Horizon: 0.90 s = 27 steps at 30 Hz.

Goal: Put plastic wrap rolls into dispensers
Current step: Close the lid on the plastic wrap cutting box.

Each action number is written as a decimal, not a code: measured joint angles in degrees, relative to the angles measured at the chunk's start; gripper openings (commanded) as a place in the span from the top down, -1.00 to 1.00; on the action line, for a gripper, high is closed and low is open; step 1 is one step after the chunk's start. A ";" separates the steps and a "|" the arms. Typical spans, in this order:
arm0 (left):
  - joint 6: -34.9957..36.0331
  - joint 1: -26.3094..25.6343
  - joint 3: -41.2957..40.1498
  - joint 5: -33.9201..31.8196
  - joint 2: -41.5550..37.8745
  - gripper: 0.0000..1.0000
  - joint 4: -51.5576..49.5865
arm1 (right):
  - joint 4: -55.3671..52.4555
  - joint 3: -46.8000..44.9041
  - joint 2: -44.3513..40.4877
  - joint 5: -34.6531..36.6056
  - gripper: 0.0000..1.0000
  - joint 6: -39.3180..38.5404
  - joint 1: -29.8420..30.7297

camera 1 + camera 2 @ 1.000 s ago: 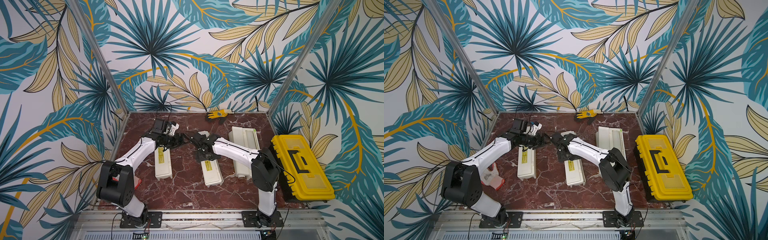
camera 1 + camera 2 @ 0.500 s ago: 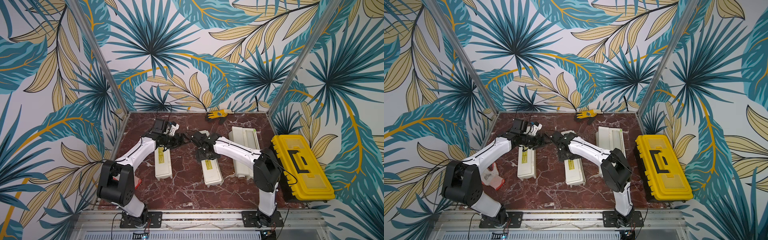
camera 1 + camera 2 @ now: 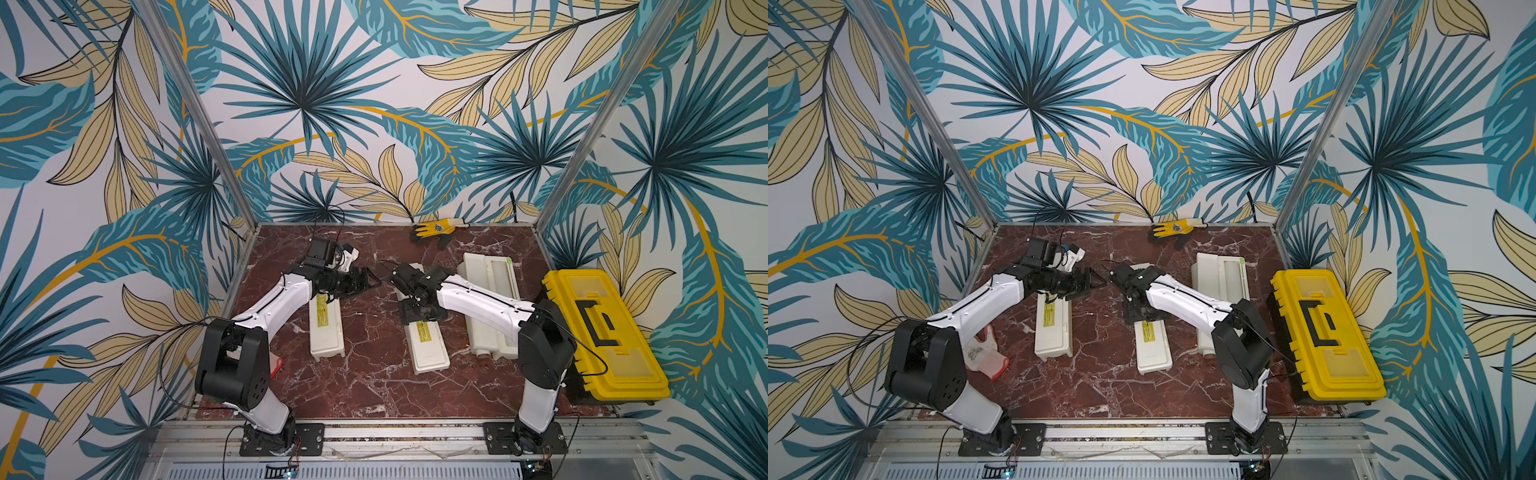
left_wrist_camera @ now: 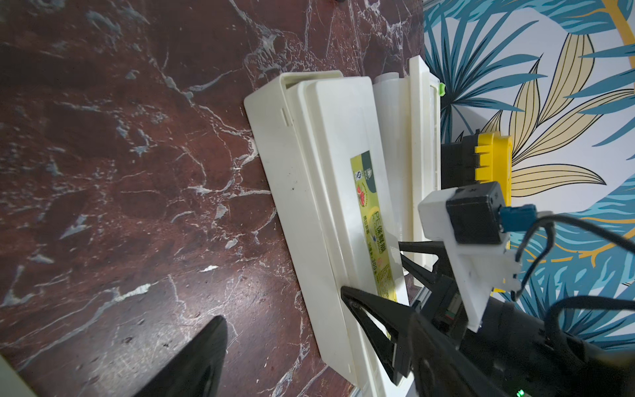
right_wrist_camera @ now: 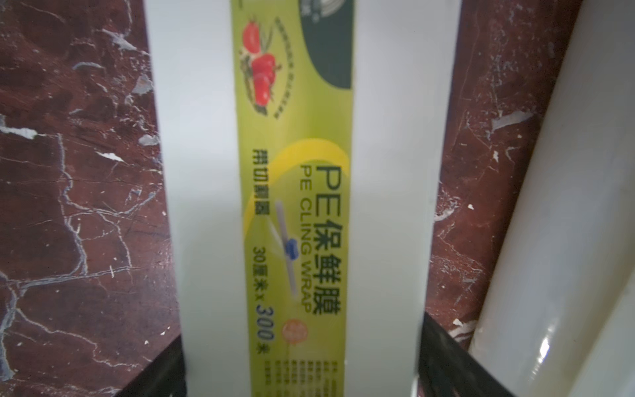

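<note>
Three cream dispensers lie lengthwise on the marble table. The left dispenser (image 3: 328, 336) and the middle dispenser (image 3: 428, 345) have their lids down. The right dispenser (image 3: 490, 274) lies open, and a milky plastic wrap roll (image 4: 391, 120) rests in it. My right gripper (image 3: 423, 320) (image 5: 302, 364) reaches down over the middle dispenser (image 5: 309, 172), with a black finger (image 5: 443, 364) against each long side. My left gripper (image 3: 370, 282) hovers open and empty above the table between the left and middle dispensers, pointing at the right arm. Only one of its fingers (image 4: 202, 361) shows clearly in the left wrist view.
A big yellow toolbox (image 3: 598, 332) stands along the right edge, beside the right arm's base. A yellow-and-black glove (image 3: 436, 227) lies at the back wall. A white-and-red glove (image 3: 984, 353) lies by the left arm's base. Metal posts frame the back corners.
My right gripper's jaws have drawn in against the middle dispenser's sides. The left arm has barely moved. The middle dispenser has shifted slightly to the right; the other dispensers lie where they were.
</note>
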 measured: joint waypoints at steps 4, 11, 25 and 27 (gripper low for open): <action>-0.07 0.00 0.00 -0.02 -0.02 -0.67 -0.02 | 1.16 -0.24 0.00 -0.39 -0.64 -0.28 -0.44; -0.37 0.00 0.00 -0.02 0.00 -0.67 -0.02 | 2.38 -1.33 0.00 -0.26 -0.66 -1.57 -0.79; -1.07 0.00 0.00 -0.04 0.00 -0.68 -0.02 | 5.35 -3.56 -1.05 -0.50 -0.69 -3.28 -1.29; -1.09 0.00 0.00 -0.04 0.00 -0.68 -0.02 | 5.49 -3.65 -1.05 -0.74 -0.70 -3.28 -1.42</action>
